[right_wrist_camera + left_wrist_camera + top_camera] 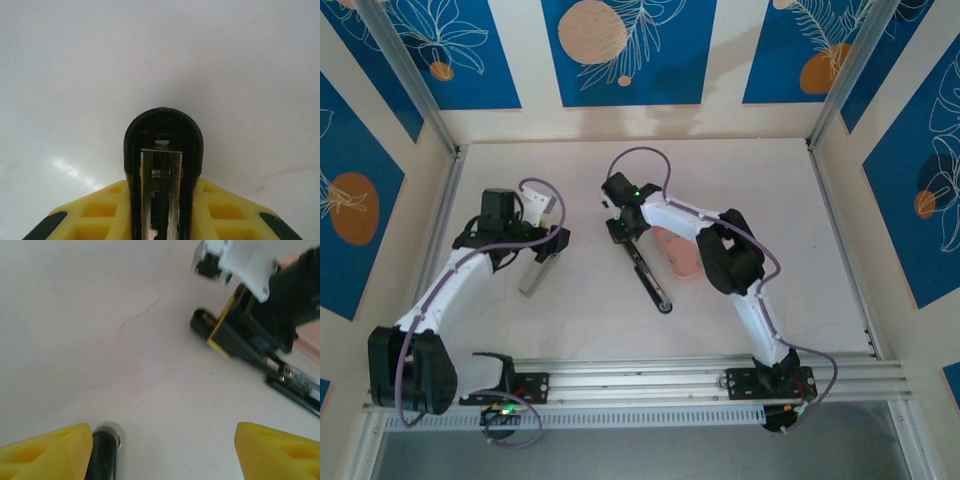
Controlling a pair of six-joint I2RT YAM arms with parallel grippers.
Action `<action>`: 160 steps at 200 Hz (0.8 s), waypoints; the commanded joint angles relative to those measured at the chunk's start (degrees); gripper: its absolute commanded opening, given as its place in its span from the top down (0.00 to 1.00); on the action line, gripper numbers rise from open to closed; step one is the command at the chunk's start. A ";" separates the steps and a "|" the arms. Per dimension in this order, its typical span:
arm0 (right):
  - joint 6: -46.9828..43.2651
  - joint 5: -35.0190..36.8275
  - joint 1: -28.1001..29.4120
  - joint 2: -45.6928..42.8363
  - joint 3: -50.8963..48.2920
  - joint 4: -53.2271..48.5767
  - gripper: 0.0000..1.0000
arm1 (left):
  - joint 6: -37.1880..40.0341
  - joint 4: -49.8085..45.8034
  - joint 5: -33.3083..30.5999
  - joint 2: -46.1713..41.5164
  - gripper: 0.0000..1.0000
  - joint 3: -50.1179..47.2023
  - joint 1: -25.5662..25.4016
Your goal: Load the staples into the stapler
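Observation:
The black stapler (648,275) lies on the white table, running diagonally toward the near edge. My right gripper (625,228) is shut on its far end. In the right wrist view the yellow fingers (100,215) press both sides of the stapler (163,130), and its silvery rail with a spring lies exposed between them (162,200). To the left, my left gripper (542,262) stands open, well apart from the stapler (295,382). Its fingers are spread wide over an object on the table (165,440). The staples are too small to make out.
The pink tray (682,255) lies just right of the stapler, partly under the right arm; its edge (307,342) shows behind the right gripper. A dark rod (103,455) lies on the table, partly hidden by the left finger. Walls enclose the table on three sides.

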 commanded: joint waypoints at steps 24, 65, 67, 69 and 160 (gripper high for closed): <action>-5.88 -7.78 1.77 -16.76 -17.04 15.77 0.76 | -1.14 15.83 12.22 -7.66 0.22 -8.03 0.67; -14.32 -15.64 1.45 -27.17 -32.89 31.20 0.81 | 4.75 23.08 25.04 -10.37 0.24 -12.44 0.59; -15.06 -16.15 1.52 -27.59 -33.54 32.07 0.81 | 5.15 22.93 25.62 -10.32 0.24 -12.45 0.60; -15.66 -16.61 1.52 -27.96 -34.29 32.77 0.81 | 5.31 22.88 26.12 -10.29 0.24 -12.45 0.56; -32.16 -34.98 2.29 -39.87 -57.18 59.49 0.87 | 39.32 -3.82 39.36 -8.34 0.33 -7.83 -3.07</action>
